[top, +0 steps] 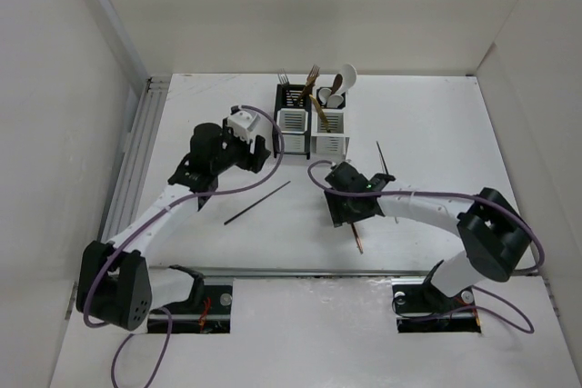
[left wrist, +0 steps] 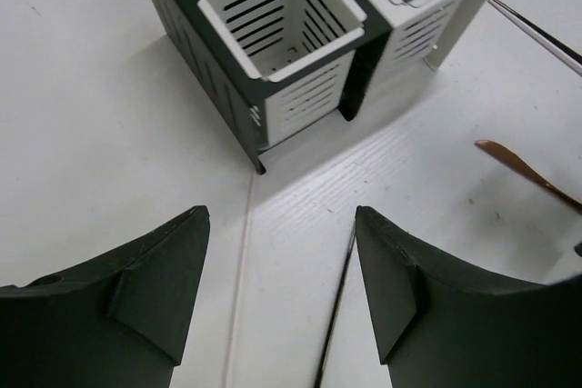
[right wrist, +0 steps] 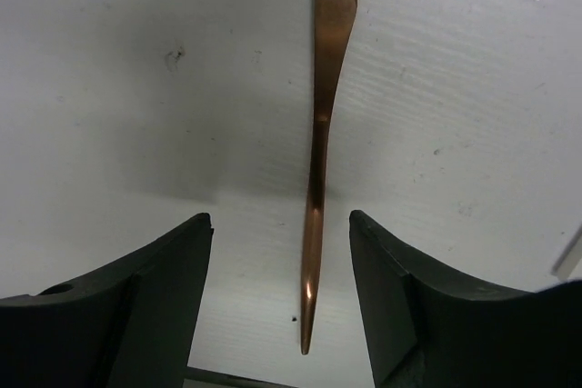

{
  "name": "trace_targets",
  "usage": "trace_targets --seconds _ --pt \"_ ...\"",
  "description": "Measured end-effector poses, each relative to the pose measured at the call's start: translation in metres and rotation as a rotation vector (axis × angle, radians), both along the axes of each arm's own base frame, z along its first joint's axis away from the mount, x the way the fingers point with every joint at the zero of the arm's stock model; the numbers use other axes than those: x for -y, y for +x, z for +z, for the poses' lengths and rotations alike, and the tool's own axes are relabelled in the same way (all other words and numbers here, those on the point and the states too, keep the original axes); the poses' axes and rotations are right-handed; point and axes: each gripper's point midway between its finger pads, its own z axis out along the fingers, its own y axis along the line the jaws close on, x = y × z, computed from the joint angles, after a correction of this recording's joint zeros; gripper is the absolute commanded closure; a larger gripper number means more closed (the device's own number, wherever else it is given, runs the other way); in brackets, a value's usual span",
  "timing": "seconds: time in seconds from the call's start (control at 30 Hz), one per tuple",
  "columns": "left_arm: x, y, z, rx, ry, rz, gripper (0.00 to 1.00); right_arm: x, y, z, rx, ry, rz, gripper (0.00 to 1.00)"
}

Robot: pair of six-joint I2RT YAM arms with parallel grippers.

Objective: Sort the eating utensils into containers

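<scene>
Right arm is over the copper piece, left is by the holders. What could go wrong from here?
1. The copper utensil lies flat and thin between the right gripper's open jaws, off-centre; closing may push it aside rather than lift it.
2. The left gripper, open, hangs close to the white holder, with a black chopstick on the table well below; advancing could nudge the holder.

1. white table [top: 436, 134], with faint grain and a few dark specks on top.
2. boxed in by plain white panels: left wall [top: 45, 134], back wall [top: 300, 6], right wall [top: 546, 115].
3. metal rail [top: 136, 152] along the table's left edge, at the foot of the left wall.
4. thin strip [top: 309, 272] across the near edge.
5. lit evenly from above, with soft grey shadows on the tabletop.
</scene>
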Motion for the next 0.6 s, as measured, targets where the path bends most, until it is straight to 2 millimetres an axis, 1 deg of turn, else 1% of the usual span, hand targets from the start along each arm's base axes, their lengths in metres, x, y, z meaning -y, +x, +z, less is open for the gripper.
trace_targets --seconds 0.03,0.07,0.13,0.2,0.3,0.33,0.37,0.43,0.6 --pt "0.005 -0.006 0.0 0.002 0.008 -0.006 0.38 0.001 -0.001 -0.005 -0.012 -0.01 -0.004 0.35" --pt "0.009 -0.011 0.002 0.008 0.013 -0.012 0.38 0.002 -0.003 -0.011 -0.03 -0.023 -0.009 0.4" --pt "0.016 -0.019 0.005 0.021 0.022 -0.024 0.38 0.002 -0.005 -0.02 -0.056 -0.037 -0.018 0.44" --pt "0.022 -0.025 0.009 0.035 0.027 -0.034 0.38 -0.001 -0.003 -0.02 -0.051 -0.029 -0.02 0.47" --pt "0.024 -0.034 0.013 0.05 0.03 -0.036 0.38 -0.003 -0.002 -0.021 -0.046 -0.016 -0.024 0.67" --pt "0.024 -0.036 0.013 0.052 0.03 -0.035 0.38 -0.004 -0.001 -0.021 -0.041 -0.011 -0.027 0.83" --pt "0.024 -0.038 0.012 0.054 0.032 -0.033 0.38 -0.005 0.0 -0.021 -0.036 -0.004 -0.03 0.9" --pt "0.022 -0.042 0.009 0.051 0.034 -0.025 0.38 -0.007 0.001 -0.021 -0.029 0.014 -0.041 1.0" --pt "0.021 -0.049 0.007 0.053 0.04 -0.014 0.36 -0.008 0.0 -0.022 -0.013 0.043 -0.056 1.0"
